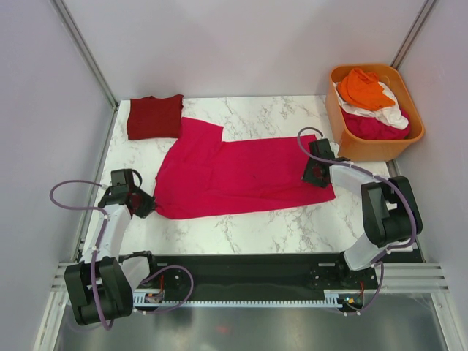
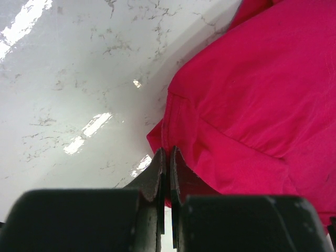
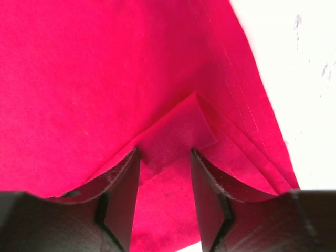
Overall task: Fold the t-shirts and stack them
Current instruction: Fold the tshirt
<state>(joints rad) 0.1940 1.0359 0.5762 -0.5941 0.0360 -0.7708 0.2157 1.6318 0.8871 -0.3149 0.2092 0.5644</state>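
Observation:
A bright magenta t-shirt (image 1: 241, 172) lies spread across the middle of the marble table. My left gripper (image 1: 144, 205) is at its near-left corner. In the left wrist view the gripper (image 2: 167, 151) is shut on the hem of the magenta shirt (image 2: 252, 105). My right gripper (image 1: 316, 175) sits on the shirt's right edge. In the right wrist view the gripper (image 3: 165, 152) is open, its fingers pressed down either side of a small raised fold of the shirt (image 3: 105, 68). A maroon t-shirt (image 1: 154, 115) lies folded at the back left.
An orange plastic tub (image 1: 344, 128) stands at the back right, holding an orange shirt (image 1: 365, 88), a white one (image 1: 391, 113) and a pink one (image 1: 373, 128). Bare marble table (image 1: 248, 230) lies in front of the shirt. Walls close in on both sides.

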